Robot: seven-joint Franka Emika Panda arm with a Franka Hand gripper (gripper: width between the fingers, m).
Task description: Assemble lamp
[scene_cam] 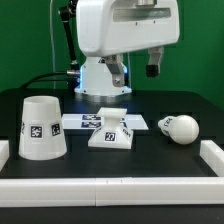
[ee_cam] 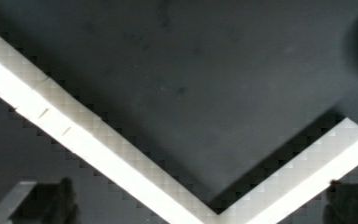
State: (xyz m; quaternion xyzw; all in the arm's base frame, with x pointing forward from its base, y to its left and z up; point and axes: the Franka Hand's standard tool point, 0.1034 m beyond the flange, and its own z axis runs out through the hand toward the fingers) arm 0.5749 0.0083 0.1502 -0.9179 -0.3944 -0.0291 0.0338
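Note:
The white cone shade stands on the black table at the exterior view's left. The low blocky base sits in the middle. The round bulb lies on its side at the right. All three carry square tags. My gripper hangs high above the table, in front of the base, touching nothing. In the wrist view my gripper is open and empty, its dark fingers wide apart at the picture's edge. None of the lamp pieces shows in the wrist view.
The marker board lies flat behind the base. A white rail borders the table's front and sides. In the wrist view two white rails meet at a corner on the black table.

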